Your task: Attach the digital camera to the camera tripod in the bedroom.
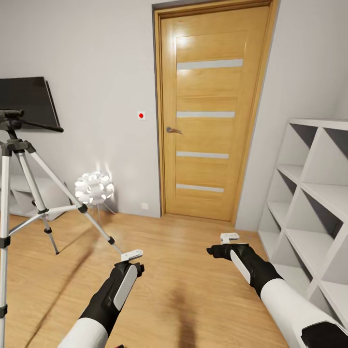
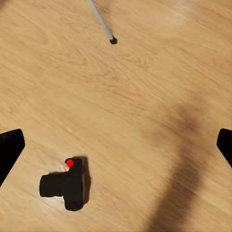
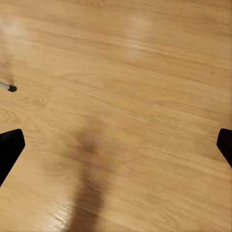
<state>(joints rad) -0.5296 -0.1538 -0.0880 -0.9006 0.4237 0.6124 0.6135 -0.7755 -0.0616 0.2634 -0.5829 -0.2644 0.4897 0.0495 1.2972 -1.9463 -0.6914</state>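
Black and boxy, the digital camera [image 2: 66,185] lies on the light wood floor [image 2: 145,96] in my left wrist view, below the left jaws and offset toward one finger rather than centred in the gap, its stubby lens pointing sideways along the boards and its red dot facing up. It touches nothing but the floor. I judge it sits there simply as the starting spot for the pickup, and I have the left gripper [image 1: 131,256] held above it, pointing down, so that wrist camera can frame it before I descend. The left jaws are spread wide, both dark fingertips [image 2: 10,150] at the far edges of the view with bare floor between them.

Ahead of those jaws, well apart from the camera, one black foot of the camera tripod [image 2: 113,41] rests on the boards. From the head view the tripod [image 1: 21,159] stands at the left, legs splayed, its black head bare and waiting for the camera.

My right gripper [image 1: 227,244] hovers off to the side over bare floor, jaws also wide and holding nothing; I judge it is parked clear. Beyond are the white ball lamp [image 1: 94,187], the wooden door [image 1: 212,111] and white shelves [image 1: 309,193].

Next I would shift the left jaws until the camera body sits between the fingers.
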